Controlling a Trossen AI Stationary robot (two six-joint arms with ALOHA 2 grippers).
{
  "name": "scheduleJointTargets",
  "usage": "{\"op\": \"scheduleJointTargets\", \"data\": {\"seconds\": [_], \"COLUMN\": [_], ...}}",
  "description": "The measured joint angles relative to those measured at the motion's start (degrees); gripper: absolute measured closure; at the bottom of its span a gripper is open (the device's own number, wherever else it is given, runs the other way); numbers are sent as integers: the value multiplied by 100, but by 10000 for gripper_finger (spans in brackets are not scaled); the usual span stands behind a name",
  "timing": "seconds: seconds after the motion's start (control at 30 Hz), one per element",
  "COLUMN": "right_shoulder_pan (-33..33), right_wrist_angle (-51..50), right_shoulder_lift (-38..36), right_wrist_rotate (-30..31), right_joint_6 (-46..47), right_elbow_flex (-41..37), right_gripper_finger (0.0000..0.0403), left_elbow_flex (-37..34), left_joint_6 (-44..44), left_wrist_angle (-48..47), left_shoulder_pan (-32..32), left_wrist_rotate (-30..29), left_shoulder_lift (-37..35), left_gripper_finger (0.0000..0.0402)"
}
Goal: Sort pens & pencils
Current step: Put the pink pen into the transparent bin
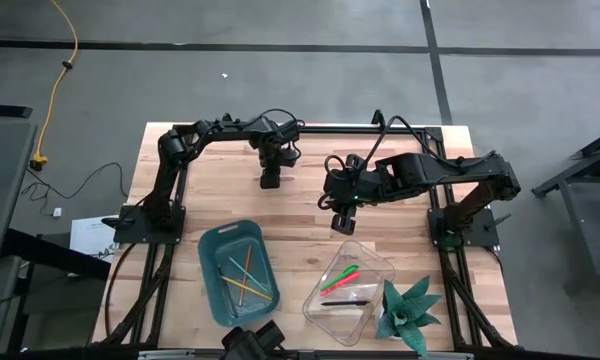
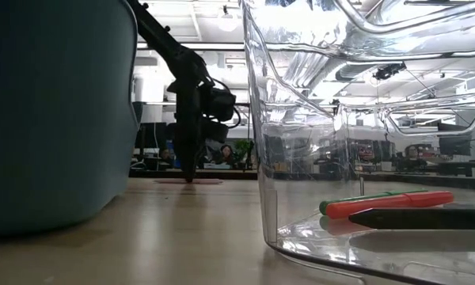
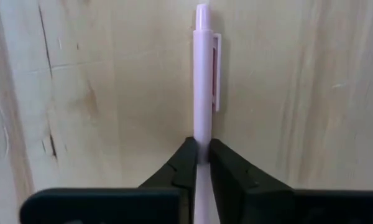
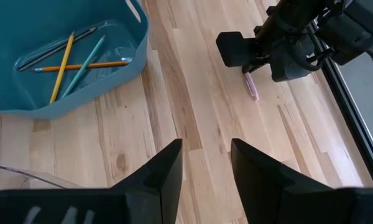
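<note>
left wrist view, left hand [image 3: 199,163] pinching pink pen [image 3: 204,87], wooden table [image 3: 112,93]

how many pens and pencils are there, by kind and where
pens in the clear bin: 3 (green, red-orange, black)
pink pen on the table, in the left gripper: 1
pencils in the teal bin: 4
total: 8

The left tool [image 1: 270,180] is lowered to the bench at the far side, its fingers [image 3: 188,163] pinched nearly together. The right tool [image 1: 342,222] is held raised mid-bench, fingers [image 4: 168,165] parted.
</note>
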Motion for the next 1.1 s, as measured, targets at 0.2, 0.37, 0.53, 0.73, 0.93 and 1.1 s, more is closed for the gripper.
{"op": "scheduleJointTargets", "data": {"seconds": [0.2, 0.37, 0.53, 0.73, 0.93, 1.1], "right_shoulder_pan": [0, 0, 0, 0, 0, 0], "right_wrist_angle": [2, 5, 7, 9, 9, 11], "right_shoulder_lift": [0, 0, 0, 0, 0, 0], "right_wrist_rotate": [2, 2, 2, 2, 2, 2], "right_joint_6": [2, 2, 2, -44, -44, -44], "right_elbow_flex": [0, 0, 0, 1, 1, 0], "right_gripper_finger": [274, 274, 274, 274, 274, 274], "left_elbow_flex": [-26, -24, -20, -16, -13, -13], "left_joint_6": [2, 68, 155, 158, 469, 733], "left_wrist_angle": [-103, -153, -135, -141, -322, -247], "left_shoulder_pan": [-91, -234, -414, -567, -558, -600], "left_wrist_rotate": [90, 151, 167, 171, 157, -436], "left_shoulder_lift": [-98, -237, -454, -739, -792, -792], "left_gripper_finger": [395, 393, 400, 400, 399, 385]}}
